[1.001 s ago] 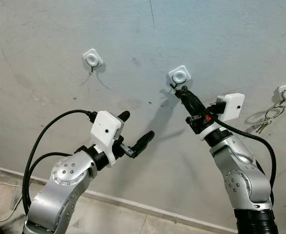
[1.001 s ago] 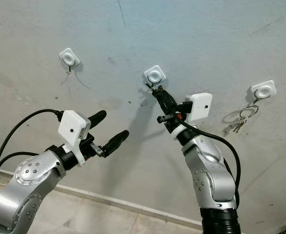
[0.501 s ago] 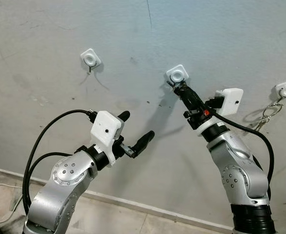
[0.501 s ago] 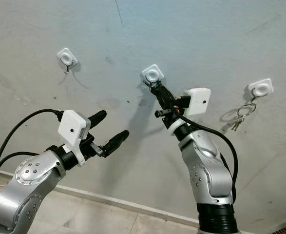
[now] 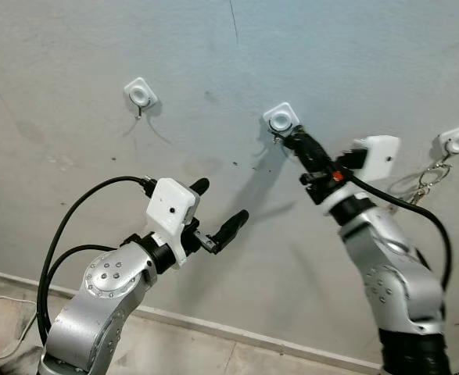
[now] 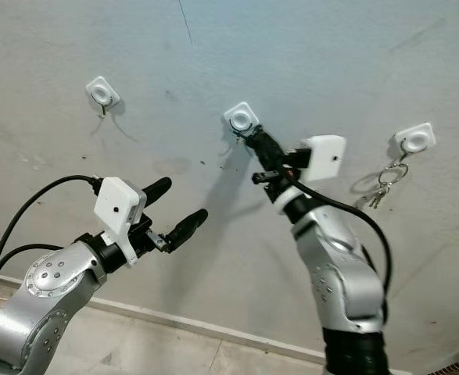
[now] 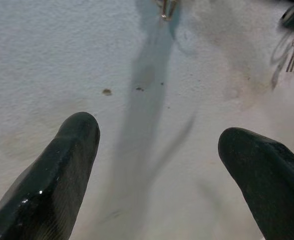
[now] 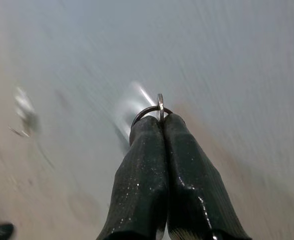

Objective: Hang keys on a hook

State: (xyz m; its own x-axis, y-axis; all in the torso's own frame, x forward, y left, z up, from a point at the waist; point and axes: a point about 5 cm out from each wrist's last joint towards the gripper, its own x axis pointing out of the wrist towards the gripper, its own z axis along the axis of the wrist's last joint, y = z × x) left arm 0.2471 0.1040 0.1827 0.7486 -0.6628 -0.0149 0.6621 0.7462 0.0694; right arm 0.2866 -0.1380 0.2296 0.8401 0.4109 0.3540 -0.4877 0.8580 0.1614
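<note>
Three white hooks are fixed to the grey wall. My right gripper [image 5: 288, 140] is raised against the wall, its fingertips just under the middle hook [image 5: 281, 119]. In the right wrist view its fingers [image 8: 152, 150] are pressed together on a thin metal key ring [image 8: 159, 103], which sticks out past the tips; the wall behind is blurred. The keys on that ring show at the top of the left wrist view. My left gripper [image 5: 221, 201] is held lower and to the left, open with nothing between its fingers [image 7: 61, 165], pointing at the bare wall.
The left hook [image 5: 139, 94] is bare. The right hook [image 5: 458, 141] carries another bunch of keys [image 5: 424, 184]. A skirting line [image 5: 213, 328] runs along the foot of the wall, with floor below it.
My right wrist has swung up and to the right while its fingertips stay just under the middle hook. The left arm has not moved. The head view has drifted slightly.
</note>
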